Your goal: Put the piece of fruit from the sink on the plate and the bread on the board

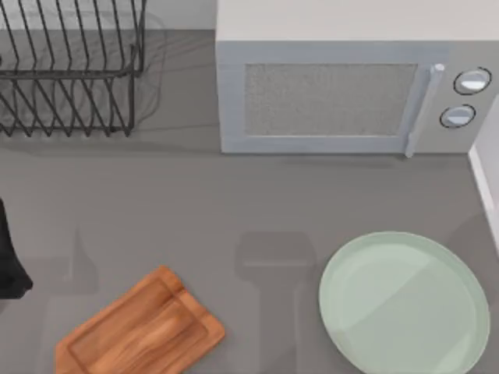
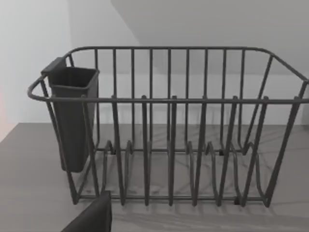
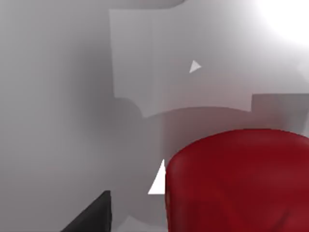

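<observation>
- Microwave (image 1: pixel 343 93) at the back of the table, door closed; wire dish rack (image 1: pixel 66 66) at back left, nothing in its slots in the left wrist view.
- Plate (image 1: pixel 405 308) at front right, bare; no fruit on it yet.
- Board (image 1: pixel 140 331) at front left, lying at an angle, bare; no bread on it yet.
- Left arm (image 1: pixel 9 261) is a dark shape at the top view's left edge, seemingly parked, its camera facing the rack; can't tell if its fingers are open or closed.
- Piece of fruit (image 3: pixel 239 181) is very close under the right wrist camera, against pale grey walls, likely the sink basin.
- One dark fingertip (image 3: pixel 89 215) shows near the fruit, apart from it; can't tell the jaw opening or whether anything is held.
- Step, as I judge it: fruit pickup, early in the task.
- Next move needs the jaws either side of the fruit, a firm close on a glossy rounded surface, then a lift clear of the basin toward the plate.
</observation>
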